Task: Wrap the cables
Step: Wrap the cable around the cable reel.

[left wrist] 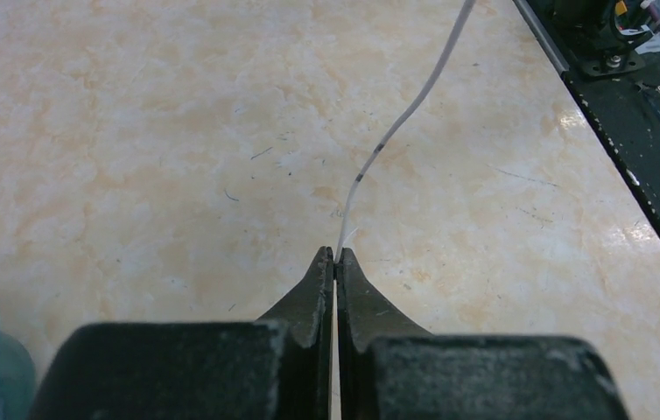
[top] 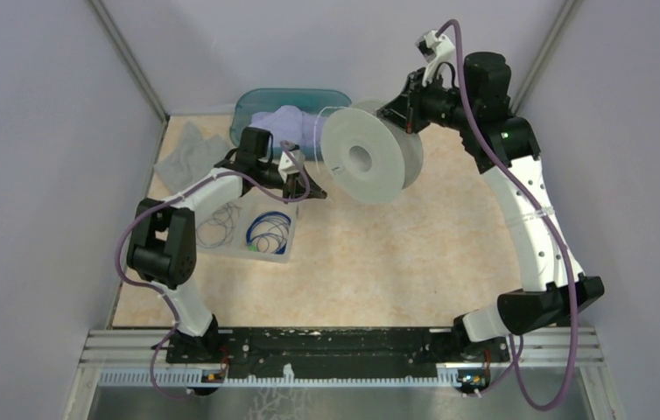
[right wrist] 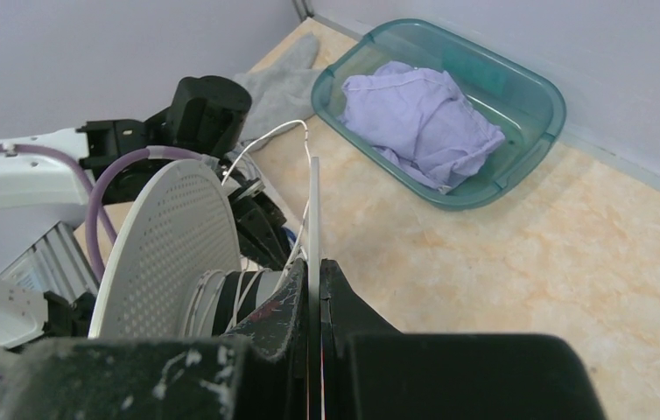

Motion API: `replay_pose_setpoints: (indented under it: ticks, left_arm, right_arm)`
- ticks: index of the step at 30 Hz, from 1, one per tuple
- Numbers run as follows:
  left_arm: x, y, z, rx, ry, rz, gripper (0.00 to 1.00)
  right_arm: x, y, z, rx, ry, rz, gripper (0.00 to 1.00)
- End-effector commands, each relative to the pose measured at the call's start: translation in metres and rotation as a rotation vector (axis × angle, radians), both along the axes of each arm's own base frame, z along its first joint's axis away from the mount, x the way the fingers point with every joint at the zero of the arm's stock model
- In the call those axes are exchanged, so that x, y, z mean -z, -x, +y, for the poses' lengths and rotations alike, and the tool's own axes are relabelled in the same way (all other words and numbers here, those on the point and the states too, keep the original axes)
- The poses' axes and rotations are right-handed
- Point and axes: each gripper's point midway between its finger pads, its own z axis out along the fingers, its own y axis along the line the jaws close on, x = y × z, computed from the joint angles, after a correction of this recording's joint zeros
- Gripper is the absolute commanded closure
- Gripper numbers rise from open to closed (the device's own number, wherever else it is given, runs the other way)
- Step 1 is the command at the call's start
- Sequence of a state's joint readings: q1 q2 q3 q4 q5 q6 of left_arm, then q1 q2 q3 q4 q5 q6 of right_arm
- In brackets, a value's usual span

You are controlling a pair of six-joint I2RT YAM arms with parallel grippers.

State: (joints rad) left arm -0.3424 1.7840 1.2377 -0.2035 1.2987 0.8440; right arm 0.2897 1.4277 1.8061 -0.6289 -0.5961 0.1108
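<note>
1. The left gripper (left wrist: 335,255) is clenched on the white cable (left wrist: 414,105). Its two fingers meet with only this thin wire between them.
2. From the fingertips the white cable leads away over the table (left wrist: 134,131). Its long axis goes up and to the right of the left wrist view, almost straight with one soft bend (two short dark marks sit on it).
3. The right gripper (right wrist: 316,262) is clamped on the thin rim of one flange of the spool (right wrist: 169,236). It holds the spool above the table, with the flanges standing on edge.
4. White windings lie on the hub of the spool. One strand rises from there, makes an arc and comes down toward the left arm.
5. The blue cables (top: 270,229) lie as flat round loops in a clear tray (top: 284,255), just beside the left arm.
</note>
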Motion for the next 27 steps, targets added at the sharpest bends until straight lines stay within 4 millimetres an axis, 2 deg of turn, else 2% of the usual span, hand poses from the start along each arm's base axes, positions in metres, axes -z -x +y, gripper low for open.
replay_pose_setpoints:
  ticks: [1, 7, 14, 22, 27]
  left_arm:
    - [-0.002, 0.012, -0.006, 0.025, 0.003, 0.012, 0.99]
    - [0.028, 0.036, -0.010, 0.023, -0.093, 0.136, 0.99]
    - [0.063, 0.069, -0.013, 0.078, -0.223, 0.155, 0.99]
    - [0.080, 0.107, -0.029, 0.141, -0.425, 0.063, 1.00]
    - [0.077, 0.130, -0.041, 0.195, -0.515, 0.010, 1.00]
  right_arm:
    - [-0.048, -0.004, -0.018, 0.123, -0.057, -0.128, 1.00]
    - [-0.057, -0.032, -0.036, 0.275, -0.079, -0.097, 1.00]
    - [-0.060, -0.055, -0.059, 0.426, -0.089, -0.082, 1.00]
    - [-0.041, -0.089, -0.083, 0.572, -0.040, -0.079, 1.00]
    - [-0.018, -0.109, -0.095, 0.643, 0.008, -0.070, 1.00]
